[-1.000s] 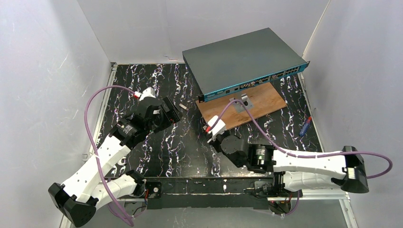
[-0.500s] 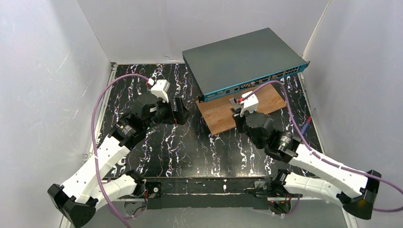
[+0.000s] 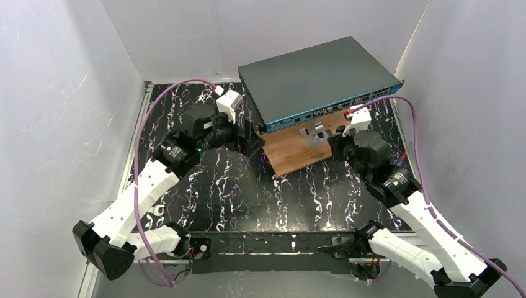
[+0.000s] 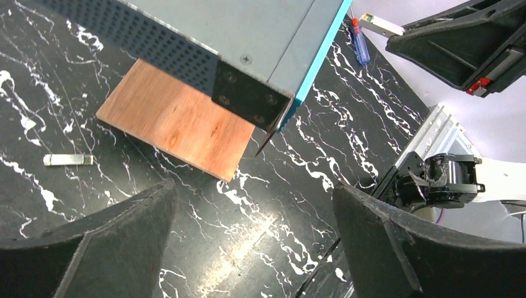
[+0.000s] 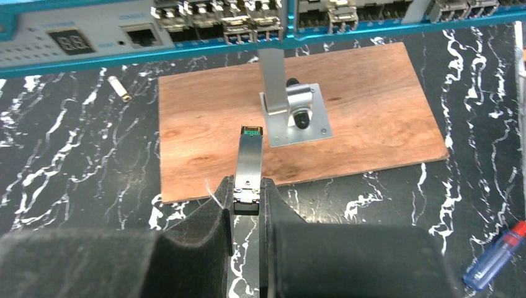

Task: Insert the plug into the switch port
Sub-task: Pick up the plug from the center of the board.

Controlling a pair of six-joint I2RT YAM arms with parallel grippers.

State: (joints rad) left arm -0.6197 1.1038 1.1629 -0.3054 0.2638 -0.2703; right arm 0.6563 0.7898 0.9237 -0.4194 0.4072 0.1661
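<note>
The switch is a flat dark grey box with a teal front strip, held up at the back above a wooden board. In the right wrist view its ports run along the top edge. My right gripper is shut on the plug, a slim silver module. Its green-edged tip points at the ports from a short way off, over the board. From above, the right gripper sits just before the switch front. My left gripper stands wide open and holds nothing, near the switch's left corner.
A wooden board carries a metal bracket just right of the plug tip. A blue screwdriver lies at the right. A small silver module lies on the black marbled table left of the board. White walls close in all round.
My right arm has swung from the table's middle to the right, bringing the plug in front of the switch. The left gripper has moved right toward the switch corner and opened wider.
</note>
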